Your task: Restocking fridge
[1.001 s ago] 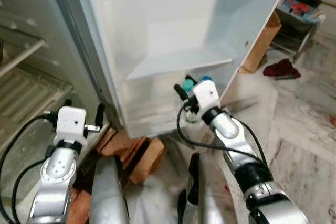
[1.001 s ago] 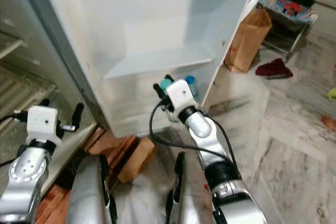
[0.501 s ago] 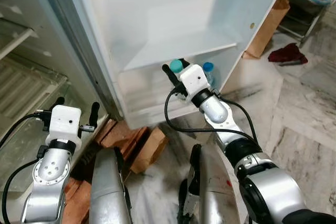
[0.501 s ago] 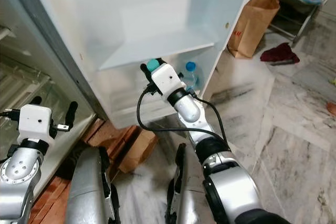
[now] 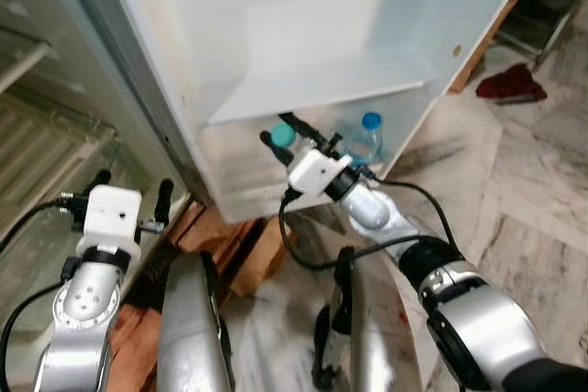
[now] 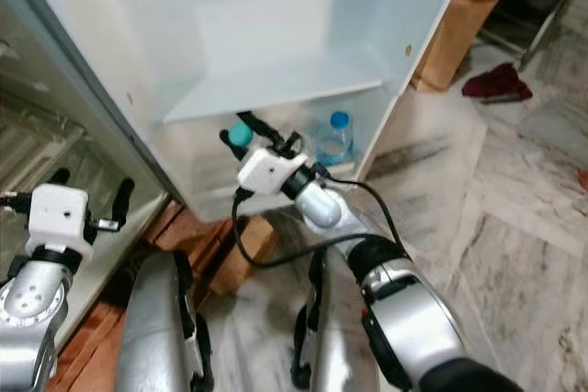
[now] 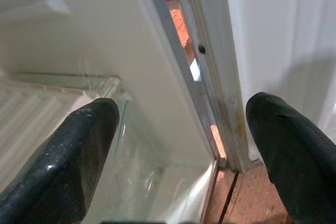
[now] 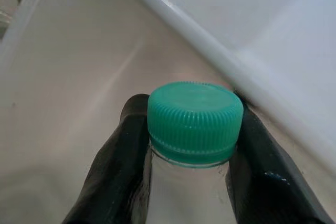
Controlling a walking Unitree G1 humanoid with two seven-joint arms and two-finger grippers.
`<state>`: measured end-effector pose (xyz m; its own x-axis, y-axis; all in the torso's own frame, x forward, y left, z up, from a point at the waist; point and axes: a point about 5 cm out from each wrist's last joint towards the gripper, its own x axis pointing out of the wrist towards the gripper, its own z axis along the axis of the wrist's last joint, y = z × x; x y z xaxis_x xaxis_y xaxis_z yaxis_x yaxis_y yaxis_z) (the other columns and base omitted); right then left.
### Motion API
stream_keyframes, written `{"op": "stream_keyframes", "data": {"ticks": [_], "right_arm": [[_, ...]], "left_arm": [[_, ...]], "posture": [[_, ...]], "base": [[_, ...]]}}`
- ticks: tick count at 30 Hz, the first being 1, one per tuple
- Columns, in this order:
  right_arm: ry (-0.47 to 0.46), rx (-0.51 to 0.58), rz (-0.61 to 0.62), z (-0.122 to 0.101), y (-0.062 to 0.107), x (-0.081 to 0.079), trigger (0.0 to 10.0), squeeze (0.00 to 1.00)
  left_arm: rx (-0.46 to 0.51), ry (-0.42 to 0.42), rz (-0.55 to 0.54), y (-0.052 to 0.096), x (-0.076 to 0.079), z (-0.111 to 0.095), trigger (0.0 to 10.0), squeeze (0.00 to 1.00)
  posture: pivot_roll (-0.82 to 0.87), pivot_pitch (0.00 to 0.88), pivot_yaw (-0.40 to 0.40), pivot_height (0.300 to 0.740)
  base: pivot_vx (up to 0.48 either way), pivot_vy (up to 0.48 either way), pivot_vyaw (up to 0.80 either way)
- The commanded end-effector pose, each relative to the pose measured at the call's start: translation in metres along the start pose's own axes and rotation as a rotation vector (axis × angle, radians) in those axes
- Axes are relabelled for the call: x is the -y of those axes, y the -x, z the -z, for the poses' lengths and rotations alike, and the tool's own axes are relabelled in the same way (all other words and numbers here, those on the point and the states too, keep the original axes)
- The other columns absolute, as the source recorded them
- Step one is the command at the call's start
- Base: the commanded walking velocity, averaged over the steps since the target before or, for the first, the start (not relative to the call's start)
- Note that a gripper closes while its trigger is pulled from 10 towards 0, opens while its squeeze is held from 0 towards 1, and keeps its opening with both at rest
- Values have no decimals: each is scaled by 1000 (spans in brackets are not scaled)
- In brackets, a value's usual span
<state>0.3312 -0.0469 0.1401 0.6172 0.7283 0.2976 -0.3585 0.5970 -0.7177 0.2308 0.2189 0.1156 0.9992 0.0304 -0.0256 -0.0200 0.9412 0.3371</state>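
Here, right pincer (image 8: pixel 189 182) clamped on green-capped bottle (image 8: pixel 195 116), left pincer (image 7: pixel 178 150) wide apart.

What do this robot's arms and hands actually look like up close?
Both arms are shiny silver tubes with rounded joints. Each wrist carries a white boxy block, and loose black cables loop along the forearms. The left gripper and right gripper each have two long black fingers, matte and blunt-tipped, somewhat scuffed.

The green-capped bottle (image 8: pixel 190 145) was cut off below its neck, and the blue-capped bottle (image 5: pixel 366 140) stood half hidden behind the door bin wall (image 5: pixel 241 176).
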Motion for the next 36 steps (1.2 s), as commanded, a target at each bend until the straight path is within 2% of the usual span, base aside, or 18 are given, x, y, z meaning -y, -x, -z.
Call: {"op": "stream_keyframes", "data": {"ticks": [1,2,4,6,10,14,17,24,28,32,33,34,35,36], "right_arm": [[19,-25,-3,4,1,-2,10000,0],[19,-25,-3,4,1,-2,10000,0],[-85,-162,79,20,8,2,10000,0],[-150,-250,134,30,15,4,10000,0],[-232,-380,224,47,32,8,10000,0],[-273,-466,305,58,43,14,10000,0],[-288,-500,352,62,46,20,10000,0],[-312,-520,359,64,44,25,10000,0],[-318,-585,424,71,53,28,10000,0],[-334,-591,455,72,57,29,10000,0],[-340,-599,466,73,59,29,10000,55],[-340,-599,466,73,59,29,10000,55],[-350,-607,485,75,62,30,10000,1000],[-353,-617,498,76,64,32,10000,1000]], "left_arm": [[-14,-23,7,4,-2,0,10000,0],[-14,-23,7,4,-2,0,10000,0],[-20,-25,13,6,-3,0,10000,0],[-24,-27,19,7,-2,0,10000,0],[-25,-28,28,6,-1,1,10000,0],[-25,-28,36,4,0,1,10000,0],[-25,-27,39,3,1,0,10000,0],[-18,-26,44,-2,3,-1,10000,0],[-11,-26,45,-3,4,-2,10000,0],[-11,-25,44,-3,3,-2,10000,0],[-10,-24,44,-4,3,-2,10000,0],[-10,-24,44,-4,3,-2,10000,0],[-9,-24,46,-4,3,-2,10000,0],[-8,-24,48,-5,4,-3,10000,0]], "posture": [[218,288,-27,542],[218,288,-27,542],[219,294,-22,542],[218,294,-21,542],[215,293,-18,542],[215,289,-17,542],[210,282,-18,542],[207,272,-20,542],[210,267,-21,542],[208,264,-18,542],[206,264,-16,542],[206,264,-16,542],[203,265,-13,542],[202,263,-13,542]], "base": [[0,0,0],[0,0,0],[0,0,0],[0,0,0],[0,0,0],[0,0,0],[0,0,0],[0,0,0],[0,0,0],[0,0,0],[0,0,0],[0,0,0],[0,0,0],[0,0,0]]}}
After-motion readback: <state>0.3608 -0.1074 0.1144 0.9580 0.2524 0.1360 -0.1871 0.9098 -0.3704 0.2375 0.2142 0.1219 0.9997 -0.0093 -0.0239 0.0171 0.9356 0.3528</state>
